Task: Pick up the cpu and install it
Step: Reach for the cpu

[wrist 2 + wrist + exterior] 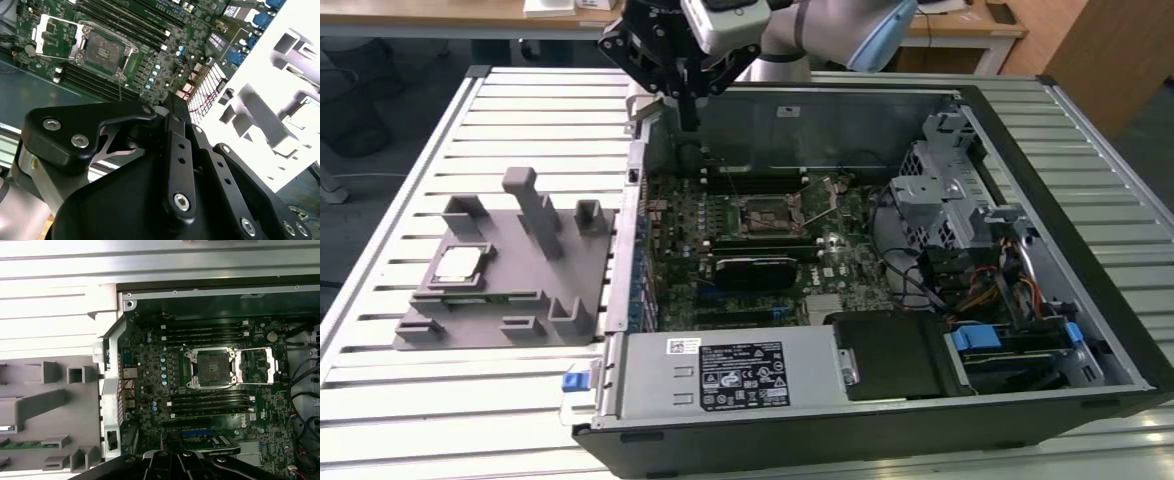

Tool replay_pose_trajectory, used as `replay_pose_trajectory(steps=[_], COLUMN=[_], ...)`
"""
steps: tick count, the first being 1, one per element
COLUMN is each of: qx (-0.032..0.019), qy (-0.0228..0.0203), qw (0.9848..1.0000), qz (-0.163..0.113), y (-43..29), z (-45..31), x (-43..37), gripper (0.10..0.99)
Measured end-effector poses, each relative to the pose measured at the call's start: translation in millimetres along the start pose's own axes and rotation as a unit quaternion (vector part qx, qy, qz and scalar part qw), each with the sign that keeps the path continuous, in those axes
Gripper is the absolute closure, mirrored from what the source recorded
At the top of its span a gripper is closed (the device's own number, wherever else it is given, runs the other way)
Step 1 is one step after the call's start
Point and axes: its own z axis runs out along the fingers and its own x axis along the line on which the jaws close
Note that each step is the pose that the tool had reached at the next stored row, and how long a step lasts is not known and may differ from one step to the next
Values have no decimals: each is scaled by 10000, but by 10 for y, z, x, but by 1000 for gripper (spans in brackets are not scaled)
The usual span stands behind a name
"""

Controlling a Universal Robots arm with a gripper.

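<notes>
The cpu (460,263), a small silvery square with a pale rim, lies flat on the grey plastic tray (494,310) at the exterior view's left, outside the computer case. My gripper (687,116) hangs over the case's far left corner, well apart from the cpu, with its fingers together and nothing between them. On the motherboard the dark socket (766,214) stands uncovered with its metal frame swung open. Both wrist views show that socket (212,368) (105,50) beyond the black gripper body (172,100).
The open computer case (1067,330) lies on a slatted metal table (400,400). Upright posts (523,200) rise from the tray beside the cpu. Memory slots (205,330) flank the socket; a drive cage (947,190), cables and a power supply (734,370) crowd the case's other parts.
</notes>
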Motion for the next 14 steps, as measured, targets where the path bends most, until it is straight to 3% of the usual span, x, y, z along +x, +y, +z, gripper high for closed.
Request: replay_pose_trajectory(steps=[14], qx=[-1], qy=[0], qw=[10000], qz=[0], y=[-12], z=[8], x=[144], gripper=[980])
